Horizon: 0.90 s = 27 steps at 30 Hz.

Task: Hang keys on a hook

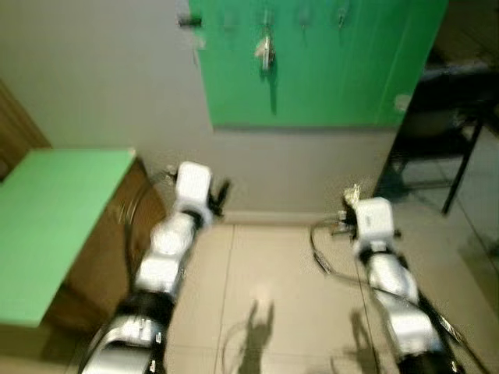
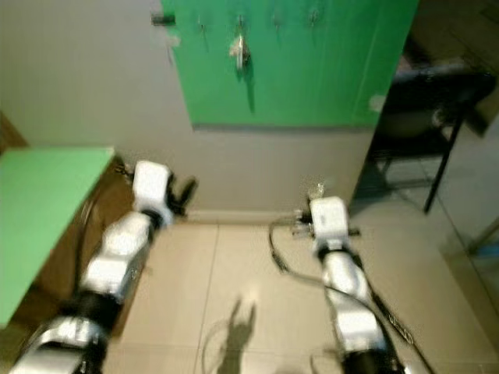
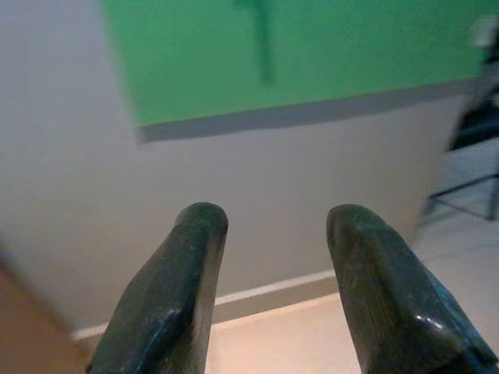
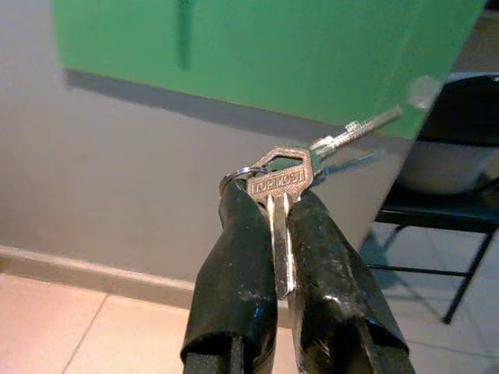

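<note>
Two grippers are showing: the left gripper point(image 3: 269, 288) is gaping empty, and the right gripper point(image 4: 273, 257) is pinching one bunch of keys point(image 4: 300, 175). One green board point(image 1: 327, 70) is carrying about four hooks point(image 1: 304, 15) along its top edge.

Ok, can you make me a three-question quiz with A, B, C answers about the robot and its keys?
1. Where are the hooks?
A. on the green board
B. on the floor
C. on the chair

2. What colour is the tabletop beside the left arm?
A. red
B. green
C. blue

3. What is the right pincer doing?
A. hanging open
B. pinching the keys
C. pressing the wall

Answers: 1 A, the hooks stick out of the green board. 2 B, the tabletop is green. 3 B, the right pincer is shut on the keys.
</note>
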Motion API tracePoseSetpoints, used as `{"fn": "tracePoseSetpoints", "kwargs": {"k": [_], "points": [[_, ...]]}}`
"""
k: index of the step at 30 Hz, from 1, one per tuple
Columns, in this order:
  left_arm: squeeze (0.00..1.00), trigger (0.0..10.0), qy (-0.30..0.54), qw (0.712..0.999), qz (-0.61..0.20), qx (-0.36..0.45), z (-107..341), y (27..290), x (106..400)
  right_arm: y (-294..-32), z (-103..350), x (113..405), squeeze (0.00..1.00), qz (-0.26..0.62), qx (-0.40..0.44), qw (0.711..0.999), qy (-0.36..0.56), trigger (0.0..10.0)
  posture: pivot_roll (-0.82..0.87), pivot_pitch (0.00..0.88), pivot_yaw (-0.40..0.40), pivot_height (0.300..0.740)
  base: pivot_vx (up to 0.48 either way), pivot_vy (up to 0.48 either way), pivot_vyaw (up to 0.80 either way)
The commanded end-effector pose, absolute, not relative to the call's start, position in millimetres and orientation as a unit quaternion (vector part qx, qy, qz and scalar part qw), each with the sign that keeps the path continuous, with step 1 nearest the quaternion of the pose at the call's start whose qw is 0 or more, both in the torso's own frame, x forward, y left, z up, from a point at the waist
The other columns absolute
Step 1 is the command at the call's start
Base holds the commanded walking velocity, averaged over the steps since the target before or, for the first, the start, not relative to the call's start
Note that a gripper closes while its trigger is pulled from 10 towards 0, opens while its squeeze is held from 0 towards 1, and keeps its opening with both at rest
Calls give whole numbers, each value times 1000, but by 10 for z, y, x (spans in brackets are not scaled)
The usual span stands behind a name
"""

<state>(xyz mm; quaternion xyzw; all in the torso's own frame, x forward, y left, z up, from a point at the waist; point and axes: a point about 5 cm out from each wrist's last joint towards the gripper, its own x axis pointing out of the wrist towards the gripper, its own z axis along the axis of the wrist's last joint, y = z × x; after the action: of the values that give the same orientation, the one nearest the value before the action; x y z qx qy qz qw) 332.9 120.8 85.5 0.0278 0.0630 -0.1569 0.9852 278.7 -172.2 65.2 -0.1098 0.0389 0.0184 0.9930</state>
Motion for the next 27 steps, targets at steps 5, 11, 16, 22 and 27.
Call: {"fn": "tracePoseSetpoints", "kwargs": {"k": [5,11,16,22,27], "points": [[0,10000,69,987,-140,39,906,1369,3426,-1503,776,2863,0,63,-100,993,16,0,-165,0,80,740,442,0,0],[0,10000,67,988,-138,34,925,1357,3457,-1521,781,2892,0,64,-92,993,19,0,-167,0,80,740,441,0,0],[0,10000,64,986,-149,36,927,1312,3460,-1460,789,2897,0,86,-100,991,17,0,-165,0,83,740,440,0,0],[0,10000,67,985,-154,39,905,1318,3455,-1443,801,2911,0,96,-100,990,16,0,-162,0,83,740,441,0,0],[0,10000,67,986,-147,30,902,1336,3461,-1436,824,2928,0,100,-87,991,15,0,-160,0,83,740,439,0,0]]}}
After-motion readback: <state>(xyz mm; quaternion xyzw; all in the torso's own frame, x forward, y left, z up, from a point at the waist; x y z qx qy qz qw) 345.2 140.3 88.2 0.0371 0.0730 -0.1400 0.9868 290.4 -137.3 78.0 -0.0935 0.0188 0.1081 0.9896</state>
